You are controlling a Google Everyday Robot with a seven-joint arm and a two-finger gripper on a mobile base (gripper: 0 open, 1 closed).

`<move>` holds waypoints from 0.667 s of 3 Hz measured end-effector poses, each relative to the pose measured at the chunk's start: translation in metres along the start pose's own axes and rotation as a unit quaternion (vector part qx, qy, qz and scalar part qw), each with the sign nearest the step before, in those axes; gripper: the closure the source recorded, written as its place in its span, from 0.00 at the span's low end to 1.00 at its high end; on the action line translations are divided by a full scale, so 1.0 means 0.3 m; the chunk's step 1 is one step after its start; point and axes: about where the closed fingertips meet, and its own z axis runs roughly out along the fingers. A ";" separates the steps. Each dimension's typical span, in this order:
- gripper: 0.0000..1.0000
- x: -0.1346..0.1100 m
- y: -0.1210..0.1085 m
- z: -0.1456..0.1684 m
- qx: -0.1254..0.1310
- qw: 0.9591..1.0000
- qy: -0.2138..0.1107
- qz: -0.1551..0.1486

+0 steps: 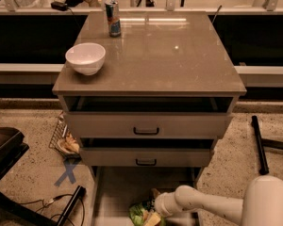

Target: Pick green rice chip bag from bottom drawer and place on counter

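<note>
The green rice chip bag (pixel 137 213) lies at the front of the open bottom drawer (pixel 117 192), at the lower edge of the view and partly cut off. My gripper (pixel 153 216) reaches in from the lower right on its white arm (pixel 212 204) and is right at the bag's right side. The gripper's yellow-orange finger shows over the bag. The counter (pixel 170 60) is the glossy grey-brown top of the cabinet above.
A white bowl (pixel 85 58) and a tall can (pixel 113 18) stand on the counter's left part. The two upper drawers (pixel 146 125) are slightly pulled out over the bottom one. A wire basket (pixel 61 138), blue tape cross (pixel 67 172), cables and a black bar (pixel 259 145) lie on the floor.
</note>
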 end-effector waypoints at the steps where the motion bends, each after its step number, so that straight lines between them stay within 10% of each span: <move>1: 0.23 0.071 -0.009 0.132 0.005 1.000 0.010 -0.011; 2: 0.54 0.065 -0.003 0.124 0.004 1.000 0.009 -0.010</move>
